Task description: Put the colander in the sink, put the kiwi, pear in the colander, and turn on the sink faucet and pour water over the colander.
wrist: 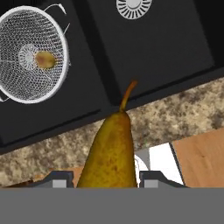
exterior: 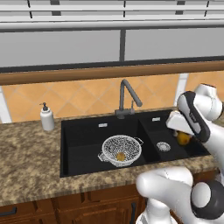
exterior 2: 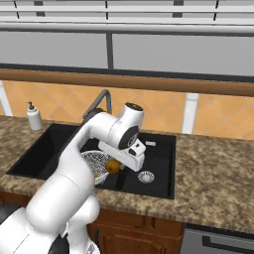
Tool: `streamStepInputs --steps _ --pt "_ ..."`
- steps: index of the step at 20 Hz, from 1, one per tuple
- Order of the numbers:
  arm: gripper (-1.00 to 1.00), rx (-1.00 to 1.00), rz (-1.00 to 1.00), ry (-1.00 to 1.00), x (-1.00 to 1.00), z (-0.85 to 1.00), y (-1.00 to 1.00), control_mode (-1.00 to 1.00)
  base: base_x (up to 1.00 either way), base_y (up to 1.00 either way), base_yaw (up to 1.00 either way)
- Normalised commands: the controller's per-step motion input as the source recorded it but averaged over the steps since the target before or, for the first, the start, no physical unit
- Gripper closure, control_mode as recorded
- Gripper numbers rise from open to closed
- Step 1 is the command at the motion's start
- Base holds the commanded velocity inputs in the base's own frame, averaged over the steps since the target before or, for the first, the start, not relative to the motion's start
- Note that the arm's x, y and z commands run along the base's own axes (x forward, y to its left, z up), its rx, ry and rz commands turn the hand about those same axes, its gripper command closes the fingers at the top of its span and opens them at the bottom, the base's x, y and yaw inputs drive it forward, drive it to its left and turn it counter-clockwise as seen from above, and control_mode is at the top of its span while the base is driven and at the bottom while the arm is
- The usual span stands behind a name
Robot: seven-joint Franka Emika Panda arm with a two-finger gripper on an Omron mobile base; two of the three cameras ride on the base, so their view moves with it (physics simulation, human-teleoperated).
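A: Where is the colander (exterior: 121, 150) at this point?

B: It sits in the large basin of the sink (exterior: 83, 144), towards that basin's 4 o'clock corner in the left base view, upright, one small handle pointing at about 1 o'clock and the other at about 8 o'clock. The kiwi (exterior: 120, 155) lies inside it, on the mesh bottom.

A: And the pear (wrist: 111, 151)?

B: In the gripper (wrist: 105, 180). The hand view shows the two dark finger tips pressed against either side of its wide lower body, so the gripper is closed on the pear, with the stem pointing up at 12 o'clock in that view.

A: Over which part of the sink does it hang?

B: In the left base view the pear shows as a yellow spot just under the hand, above the smaller basin, at about 3 o'clock from the round silver drain (exterior: 163, 146). In the hand view the colander lies at 10 o'clock from the pear, well apart from it.

A: What about the sink faucet (exterior: 127, 99)?

B: It stands on the back rim at 12 o'clock, roughly at the divider between the basins, spout bent over forward. I see no water from it.

A: Anything else on the desk (exterior: 30, 157)?

B: A white soap pump bottle (exterior: 47, 117) at about 10 o'clock from the sink, on the speckled stone.
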Motion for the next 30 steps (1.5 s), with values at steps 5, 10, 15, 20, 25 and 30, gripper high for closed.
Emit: streamStepInputs --steps 5,10,15,20,25,30 --pt "1.00 -0.20 -0.08 0.00 0.00 0.02 1.00 -1.00 0.00 0.00 0.00" --pt "1.00 -0.13 -0.07 0.00 0.09 0.09 1.00 -1.00 0.00 0.00 0.00" --pt "1.00 -0.13 -0.08 0.00 0.25 0.01 1.00 -1.00 0.00 0.00 0.00" --pt "1.00 -0.13 -0.15 0.00 0.19 -0.01 1.00 -1.00 0.00 0.00 0.00" --pt "1.00 -0.11 -0.18 0.00 0.20 -0.29 0.74 -1.00 0.00 0.00 0.00" --pt "1.00 -0.06 -0.12 0.01 0.52 -0.30 0.09 -1.00 0.00 0.00 0.00"
